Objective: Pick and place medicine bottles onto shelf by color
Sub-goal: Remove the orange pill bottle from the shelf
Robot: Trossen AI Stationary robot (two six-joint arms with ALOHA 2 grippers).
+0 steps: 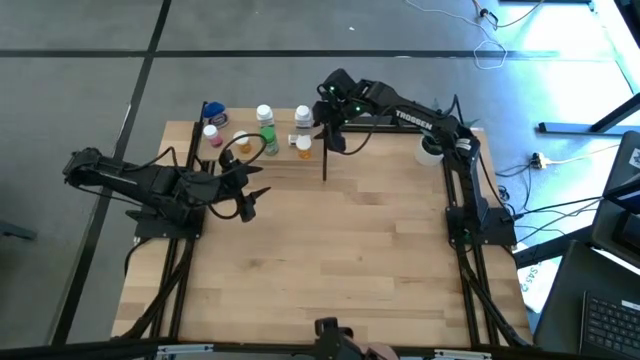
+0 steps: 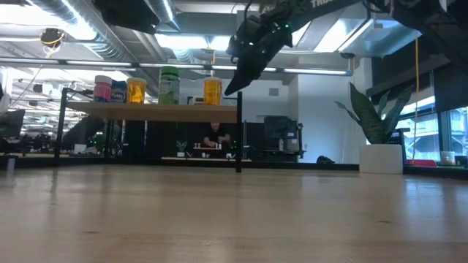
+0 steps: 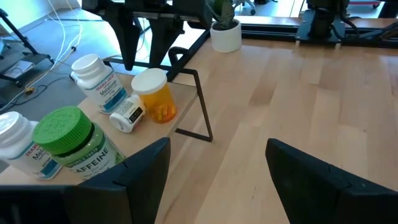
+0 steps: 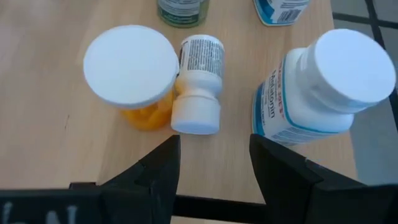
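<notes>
Bottles (image 1: 262, 130) on shelf (image 1: 300, 165); small bottle (image 4: 197, 84) lying among them

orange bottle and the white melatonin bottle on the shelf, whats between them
A small white bottle lying on its side, touching the orange bottle; the melatonin bottle stands apart. Right wrist view shows it.

Two black jointed arms, white TROSSEN lettering, green indicator lights, black cables.

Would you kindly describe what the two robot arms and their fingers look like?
Both arms are black, jointed and slender. The right arm carries white TROSSEN lettering and small green lights near its wrist. The left arm has looping black cables. The fingers are flat, dark, angular plates.
</notes>
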